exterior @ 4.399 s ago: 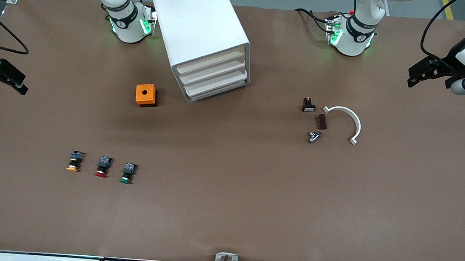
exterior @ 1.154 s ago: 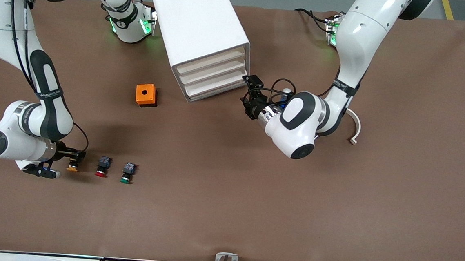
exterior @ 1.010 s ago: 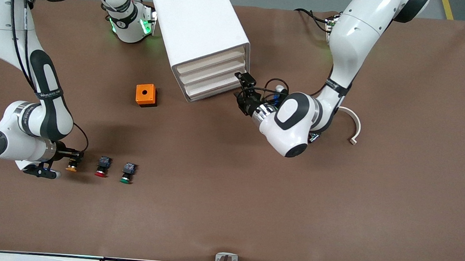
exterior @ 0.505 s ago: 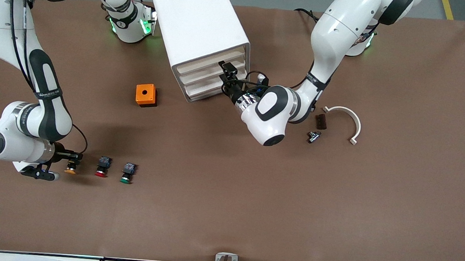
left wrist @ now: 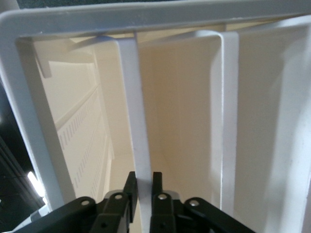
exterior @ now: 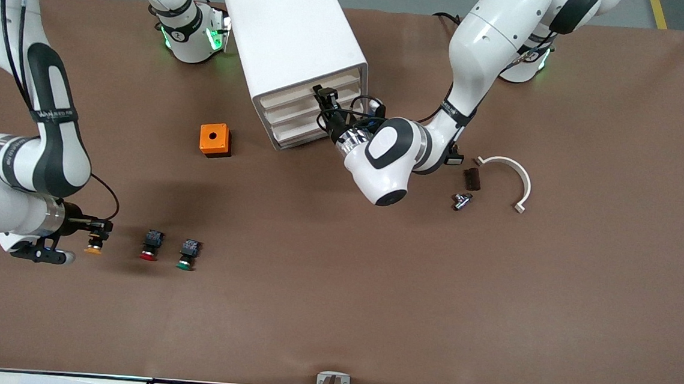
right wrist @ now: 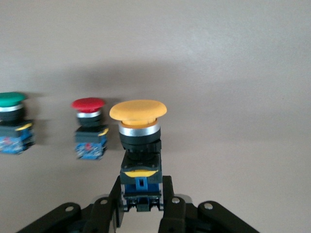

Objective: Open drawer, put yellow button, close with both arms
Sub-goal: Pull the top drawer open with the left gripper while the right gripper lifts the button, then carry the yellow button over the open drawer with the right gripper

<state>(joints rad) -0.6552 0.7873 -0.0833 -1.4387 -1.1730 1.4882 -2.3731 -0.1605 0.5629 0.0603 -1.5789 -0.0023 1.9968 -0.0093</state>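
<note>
At white plastic drawer (left wrist: 138, 126), left gripper (left wrist: 143, 187) clamped; right gripper (right wrist: 141, 194) gripping yellow button (right wrist: 138, 124)

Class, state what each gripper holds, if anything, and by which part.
The right gripper holds the yellow button by its blue body, cap outward. The left gripper pinches the front lip of the drawer.

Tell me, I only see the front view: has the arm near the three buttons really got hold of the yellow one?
Observer: Yes. The right wrist view shows the right end effector shut on the blue base of the yellow button, cap pointing away from the fingers.
Visitor: What is the other arm doing at the white cabinet?
Observer: In the left wrist view, the left end effector has a finger on each side of the front lip of the highest drawer, pinching it.
</note>
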